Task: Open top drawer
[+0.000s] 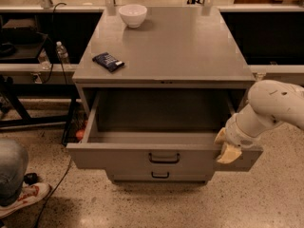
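Observation:
The top drawer (118, 158) of the grey metal cabinet stands pulled far out. Its deep grey box shows open and empty, and its front carries a dark loop handle (164, 158) at the centre. A narrower drawer front (160, 175) sits shut below it. My gripper (227, 146), cream-coloured on a white arm (270, 106), sits at the right end of the top drawer's front, over its upper edge. It is well to the right of the handle.
A white bowl (132, 14) and a dark snack packet (108, 61) lie on the cabinet top (190, 46). A person's shoe (21, 197) and grey-clad knee (10, 167) are at the lower left, by a cable on the floor. Dark shelving stands on both sides.

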You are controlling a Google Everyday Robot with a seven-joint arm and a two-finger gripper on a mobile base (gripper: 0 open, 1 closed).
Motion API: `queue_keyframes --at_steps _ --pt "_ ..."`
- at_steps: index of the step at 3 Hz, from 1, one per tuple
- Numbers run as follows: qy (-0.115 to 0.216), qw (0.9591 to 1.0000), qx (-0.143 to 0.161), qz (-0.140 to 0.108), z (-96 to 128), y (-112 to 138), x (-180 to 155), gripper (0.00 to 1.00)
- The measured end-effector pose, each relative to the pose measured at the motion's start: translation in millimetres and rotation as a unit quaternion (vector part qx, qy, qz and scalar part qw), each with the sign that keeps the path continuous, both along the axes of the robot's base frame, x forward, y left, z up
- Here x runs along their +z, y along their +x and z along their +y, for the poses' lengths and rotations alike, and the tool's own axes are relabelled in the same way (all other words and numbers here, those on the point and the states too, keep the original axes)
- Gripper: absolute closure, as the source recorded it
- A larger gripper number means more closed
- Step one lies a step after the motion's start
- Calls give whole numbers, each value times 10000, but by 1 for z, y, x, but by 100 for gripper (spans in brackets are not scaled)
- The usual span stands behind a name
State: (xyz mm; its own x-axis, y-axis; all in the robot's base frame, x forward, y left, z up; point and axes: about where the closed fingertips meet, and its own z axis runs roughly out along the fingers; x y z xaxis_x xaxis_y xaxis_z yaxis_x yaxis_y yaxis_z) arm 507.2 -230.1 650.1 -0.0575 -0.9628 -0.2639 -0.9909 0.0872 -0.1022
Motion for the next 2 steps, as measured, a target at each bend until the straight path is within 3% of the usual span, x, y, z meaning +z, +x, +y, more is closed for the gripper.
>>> queue_keyframes --at_steps 1,2 --pt "-9 10000 -13 -18 0 -1 1 100" --pt "-80 9995 -207 -218 -5 -18 9 100"
